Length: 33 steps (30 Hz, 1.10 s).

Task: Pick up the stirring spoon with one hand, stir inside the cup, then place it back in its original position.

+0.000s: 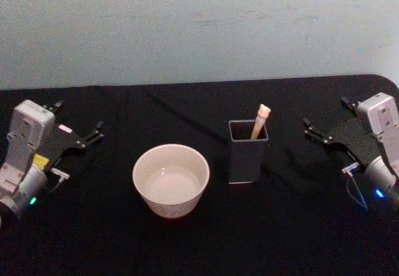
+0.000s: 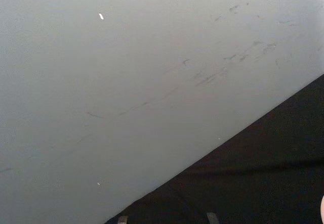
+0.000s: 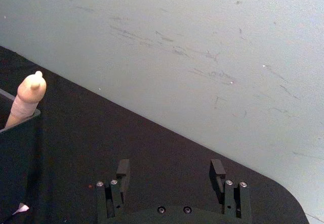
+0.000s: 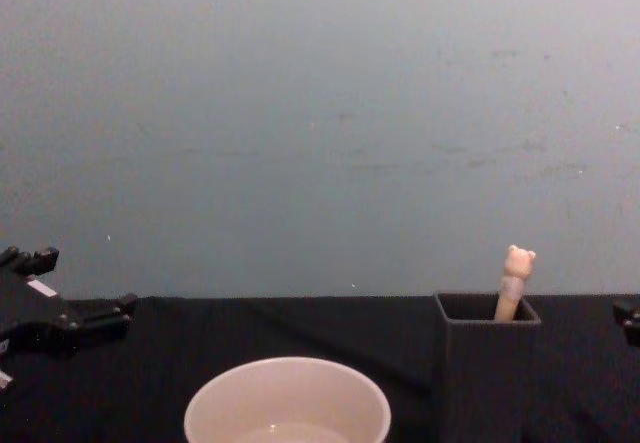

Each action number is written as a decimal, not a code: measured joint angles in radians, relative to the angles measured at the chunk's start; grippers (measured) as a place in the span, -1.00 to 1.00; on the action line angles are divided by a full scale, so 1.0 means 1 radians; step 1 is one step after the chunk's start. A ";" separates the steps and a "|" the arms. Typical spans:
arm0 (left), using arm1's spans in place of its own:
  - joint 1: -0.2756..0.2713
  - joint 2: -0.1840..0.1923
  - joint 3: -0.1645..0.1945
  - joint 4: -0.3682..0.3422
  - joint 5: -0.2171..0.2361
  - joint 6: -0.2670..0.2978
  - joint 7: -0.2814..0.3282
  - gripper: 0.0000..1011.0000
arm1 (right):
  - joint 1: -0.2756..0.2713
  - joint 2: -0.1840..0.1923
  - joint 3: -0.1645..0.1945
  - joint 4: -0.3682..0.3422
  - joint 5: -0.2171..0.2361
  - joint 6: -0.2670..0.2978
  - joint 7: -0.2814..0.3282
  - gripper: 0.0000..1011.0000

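The stirring spoon [image 1: 260,120] stands in the tall dark grey square holder [image 1: 244,164], with only its beige bear-topped handle [image 4: 515,278] sticking out; its bowl is hidden inside. The wide cream cup [image 1: 168,204] sits left of the holder and holds some clear liquid. My left gripper [image 1: 79,117] hovers open at the table's left, well clear of the cup. Out at the right my right gripper [image 1: 325,114] is open too, a short way from the holder. In the right wrist view its fingers [image 3: 123,169] stand wide apart, with the spoon handle [image 3: 28,97] and holder [image 3: 17,153] off to one side.
A black cloth covers the table [image 1: 206,245], whose rounded far right corner [image 3: 283,204] shows in the right wrist view. A pale blue-grey wall [image 4: 320,113] rises right behind the table's back edge.
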 joint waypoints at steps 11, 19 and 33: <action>0.000 0.000 0.000 0.000 0.000 0.000 0.000 0.98 | 0.000 0.000 0.000 0.000 0.000 0.000 0.000 0.98; 0.000 0.000 0.000 0.000 0.000 0.000 0.000 0.98 | 0.000 0.000 0.000 0.000 0.000 0.000 0.000 0.98; 0.000 0.000 0.000 0.000 0.000 0.000 0.000 0.98 | 0.000 0.000 0.000 0.000 0.000 0.000 0.000 0.98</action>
